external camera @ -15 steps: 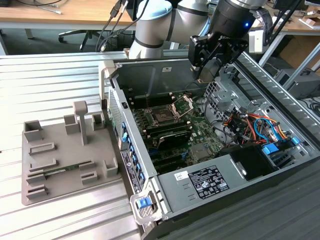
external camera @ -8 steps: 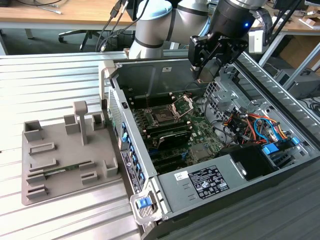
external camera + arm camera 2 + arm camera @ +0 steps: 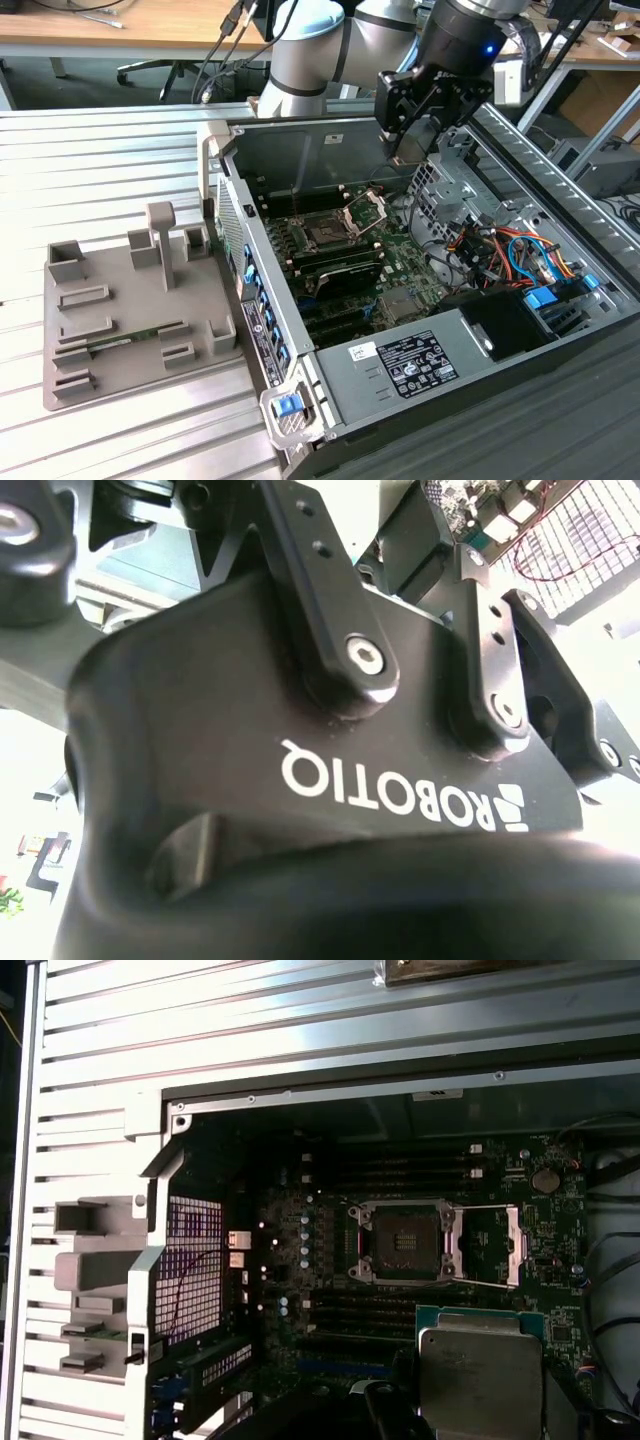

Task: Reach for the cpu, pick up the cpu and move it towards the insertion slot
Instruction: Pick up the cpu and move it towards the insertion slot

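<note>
One cpu [image 3: 480, 1365] sits clamped in the fingers [image 3: 395, 1410] off to one side of one insertion slot [image 3: 405, 1242].

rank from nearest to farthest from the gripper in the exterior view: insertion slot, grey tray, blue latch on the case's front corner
From the gripper, which hangs over the case's far side:
1. The insertion slot, on the board inside the open case, toward the exterior view's left of the gripper.
2. The blue latch, at the case's near corner.
3. The grey tray, outside the case at the exterior view's left.
</note>
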